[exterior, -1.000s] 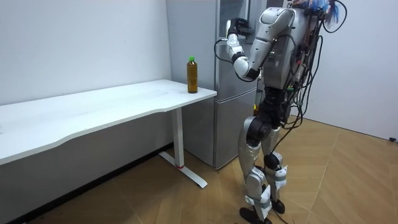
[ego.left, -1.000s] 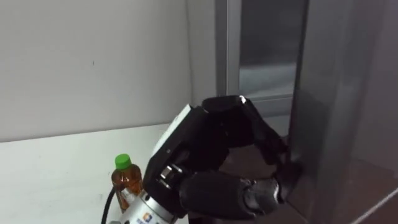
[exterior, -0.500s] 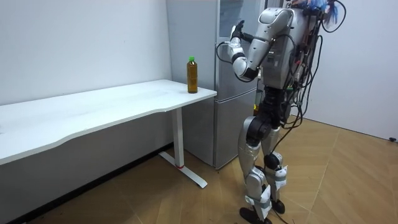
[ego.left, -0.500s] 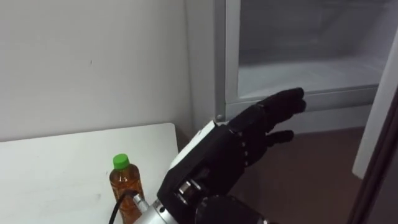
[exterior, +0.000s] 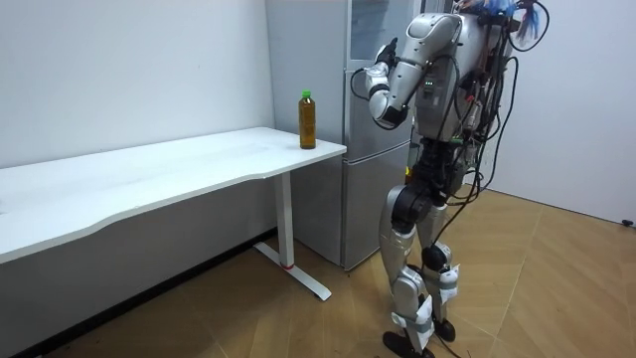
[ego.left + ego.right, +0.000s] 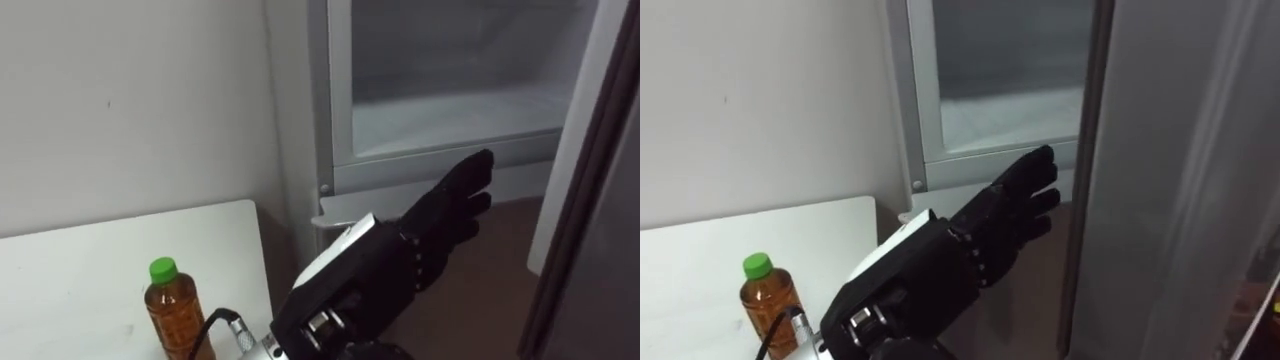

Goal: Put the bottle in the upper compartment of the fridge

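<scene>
I judged the bottle (image 6: 170, 305) light and fairly stiff but smooth and easy to tip, so I would grasp it around the middle of the body, not by the cap. It was a small clear plastic one with amber drink and a green cap, upright on the white table (image 6: 80, 280) at the lower left of the frame. My left hand (image 6: 412, 250) was at the lower centre, fingers straight and holding nothing, before the open upper fridge (image 6: 340, 90).

The left hand (image 6: 400, 255) has black fingers, a white back shell, a silver wrist and black cable
</scene>
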You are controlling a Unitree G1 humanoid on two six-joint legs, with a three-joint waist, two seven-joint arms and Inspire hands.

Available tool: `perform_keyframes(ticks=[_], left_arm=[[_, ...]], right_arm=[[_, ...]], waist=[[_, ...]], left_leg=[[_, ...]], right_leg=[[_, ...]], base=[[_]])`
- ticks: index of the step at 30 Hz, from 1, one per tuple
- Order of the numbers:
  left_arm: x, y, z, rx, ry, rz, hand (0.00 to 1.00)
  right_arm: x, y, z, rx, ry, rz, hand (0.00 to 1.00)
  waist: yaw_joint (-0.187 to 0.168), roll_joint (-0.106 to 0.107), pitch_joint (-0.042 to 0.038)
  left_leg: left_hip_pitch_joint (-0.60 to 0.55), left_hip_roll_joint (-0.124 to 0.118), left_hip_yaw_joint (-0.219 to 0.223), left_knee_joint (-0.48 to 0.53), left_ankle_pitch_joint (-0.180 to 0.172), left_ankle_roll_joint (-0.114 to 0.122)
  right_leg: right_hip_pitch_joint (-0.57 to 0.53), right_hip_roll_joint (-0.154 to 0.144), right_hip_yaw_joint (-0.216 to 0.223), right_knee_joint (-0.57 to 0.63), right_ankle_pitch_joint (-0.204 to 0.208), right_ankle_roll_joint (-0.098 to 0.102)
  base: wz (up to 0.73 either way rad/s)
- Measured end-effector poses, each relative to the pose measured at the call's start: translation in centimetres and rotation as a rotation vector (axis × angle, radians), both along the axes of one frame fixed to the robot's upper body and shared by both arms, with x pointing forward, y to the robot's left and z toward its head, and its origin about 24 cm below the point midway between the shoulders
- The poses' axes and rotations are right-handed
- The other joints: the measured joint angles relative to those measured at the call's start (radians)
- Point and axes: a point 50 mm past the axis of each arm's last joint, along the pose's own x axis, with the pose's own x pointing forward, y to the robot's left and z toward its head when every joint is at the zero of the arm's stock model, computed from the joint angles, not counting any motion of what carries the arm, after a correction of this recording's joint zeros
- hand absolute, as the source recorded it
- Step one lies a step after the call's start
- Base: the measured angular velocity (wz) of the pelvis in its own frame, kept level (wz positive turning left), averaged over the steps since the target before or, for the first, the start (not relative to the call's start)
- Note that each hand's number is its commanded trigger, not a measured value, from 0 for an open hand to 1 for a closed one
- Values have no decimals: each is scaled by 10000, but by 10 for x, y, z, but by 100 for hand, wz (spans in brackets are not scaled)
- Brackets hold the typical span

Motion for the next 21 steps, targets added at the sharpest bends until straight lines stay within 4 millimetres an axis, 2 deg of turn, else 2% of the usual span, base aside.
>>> perform_keyframes(ticks=[4, 11, 21], left_arm=[[-1, -2, -1, 31, 7, -124, 0], [-2, -3, -1, 38, -3, -234, 0], [-3, -4, -1, 81, -41, -367, 0]], right_arm=[[-1, -2, 0, -38, 12, -32, 0], [0, -8, 2, -202, -98, -177, 0], [-1, -12, 3, -138, -165, -408, 0]], waist=[[-44, 95, 22], [-549, 212, 58], [-816, 237, 50]], left_leg=[[136, 48, 191, -45, -12, -22], [228, 105, 433, -180, 4, -48], [100, 359, 1274, -200, -39, -169]], right_leg=[[22, 55, 263, 1, 23, -34], [-37, 114, 512, 5, 82, -77], [-629, 321, 1074, 22, 267, -187]], base=[[-17], [-11], [-25]])
